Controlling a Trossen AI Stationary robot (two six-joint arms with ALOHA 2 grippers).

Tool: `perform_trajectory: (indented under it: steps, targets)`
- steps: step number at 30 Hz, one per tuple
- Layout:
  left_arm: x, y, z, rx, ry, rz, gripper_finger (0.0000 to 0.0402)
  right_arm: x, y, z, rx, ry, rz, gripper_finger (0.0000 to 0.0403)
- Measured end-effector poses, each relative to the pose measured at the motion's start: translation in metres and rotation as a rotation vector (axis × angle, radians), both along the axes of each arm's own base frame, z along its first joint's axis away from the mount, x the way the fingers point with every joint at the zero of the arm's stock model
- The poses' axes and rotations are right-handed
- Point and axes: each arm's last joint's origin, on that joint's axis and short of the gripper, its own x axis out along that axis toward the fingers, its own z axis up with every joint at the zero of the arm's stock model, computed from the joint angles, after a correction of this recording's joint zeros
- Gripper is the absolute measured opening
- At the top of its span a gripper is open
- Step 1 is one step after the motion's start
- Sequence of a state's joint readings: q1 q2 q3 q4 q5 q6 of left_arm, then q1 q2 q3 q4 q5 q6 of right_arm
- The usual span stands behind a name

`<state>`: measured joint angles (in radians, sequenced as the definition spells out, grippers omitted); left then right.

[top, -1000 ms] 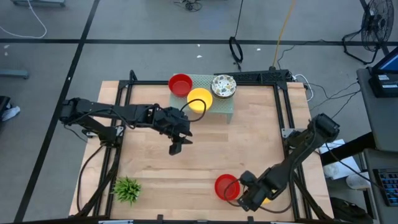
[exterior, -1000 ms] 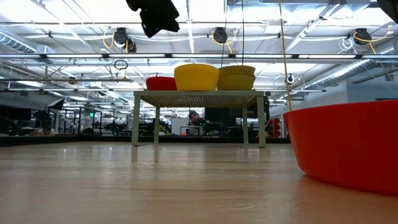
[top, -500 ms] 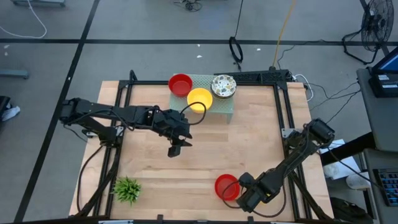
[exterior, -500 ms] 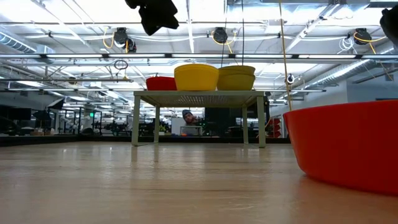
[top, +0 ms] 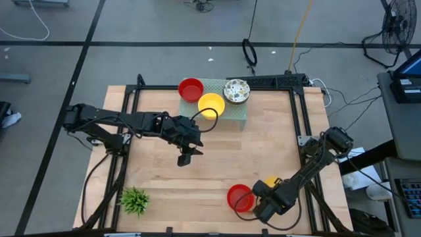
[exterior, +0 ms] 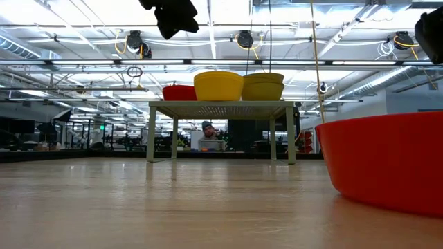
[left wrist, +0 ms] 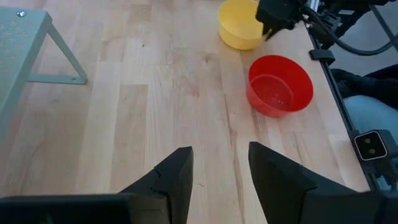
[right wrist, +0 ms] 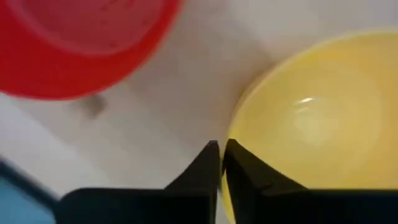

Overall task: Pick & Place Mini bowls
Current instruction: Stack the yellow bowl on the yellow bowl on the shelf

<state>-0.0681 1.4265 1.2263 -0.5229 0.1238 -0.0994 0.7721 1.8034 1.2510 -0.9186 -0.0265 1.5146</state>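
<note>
Right pincer — nipped shut on yellow bowl rim, red bowl beside.

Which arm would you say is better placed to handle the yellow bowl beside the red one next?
Right: its pincer is already at the yellow bowl, while the left pincer hangs mid-table, open.

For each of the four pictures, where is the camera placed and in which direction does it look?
High: above, facing straight down; both arms, wooden table.
Low: table height, level across; pale green mesh stand, left arm's dark end hanging above.
Left wrist: looks past left tool, open, to the round red bowl.
Right wrist: right tool, closed on round yellow bowl.
Shared: high, left wrist both show these two bowls.
</note>
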Motion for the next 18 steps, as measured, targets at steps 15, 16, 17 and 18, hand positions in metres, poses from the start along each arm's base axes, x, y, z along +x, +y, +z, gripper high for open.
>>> perform_trajectory:
  steps: [15,16,17,18]
  targets:
    - [-0.001,0.0,-0.001,-0.018,0.014,0.013,0.0159,-0.012,-0.055,0.039,-0.427,-0.045,0.025,0.0001]
    - [-0.001,0.0,-0.001,-0.022,0.018,0.017,0.0159,-0.011,-0.059,0.045,-0.474,-0.12,0.034,0.0001]
    - [-0.001,0.0,-0.001,-0.027,0.021,0.021,0.0159,-0.01,-0.064,0.053,-0.529,-0.203,0.043,0.0001]
    - [-0.001,0.0,-0.001,-0.029,0.021,0.023,0.0159,-0.008,-0.068,0.06,-0.598,-0.288,0.058,0.0001]
